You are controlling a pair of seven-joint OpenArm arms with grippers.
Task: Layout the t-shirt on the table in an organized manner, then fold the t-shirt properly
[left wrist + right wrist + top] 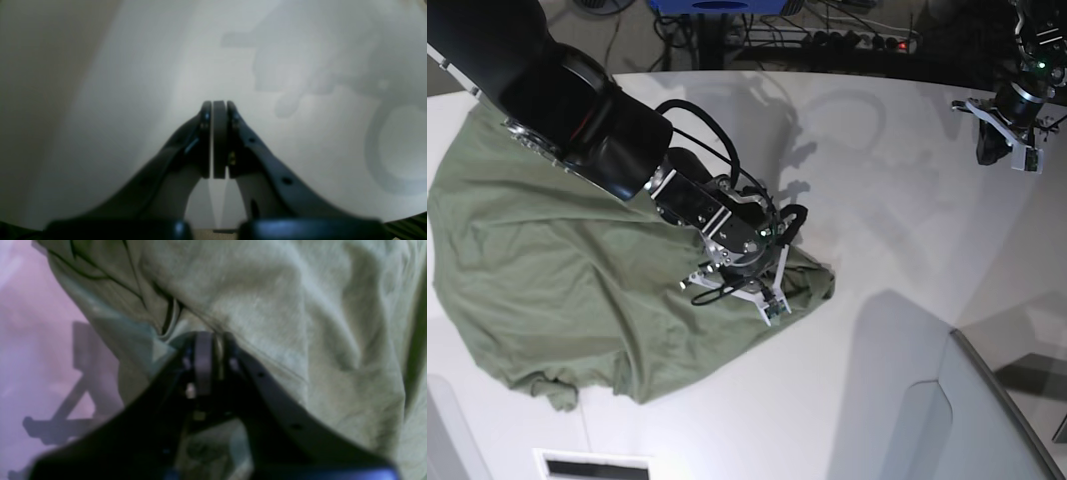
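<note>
Right now the right gripper (pixel 213 340) is pinching the t-shirt (pixel 547 280) mid-tabletop; the left gripper (pixel 219 110), clenched empty, is hovering; cloth may bunch if dragged.

I see dark floor past the far edge w/ tangled cables (pixel 727 25) and a power strip (pixel 867 42) plugged full. Blue stand base (pixel 722 5) top centre. Grey translucent panel (pixel 987 420) bottom right, slanted. Light's diffuse from above, soft shadows. Wrist views too blurry for room detail.
</note>
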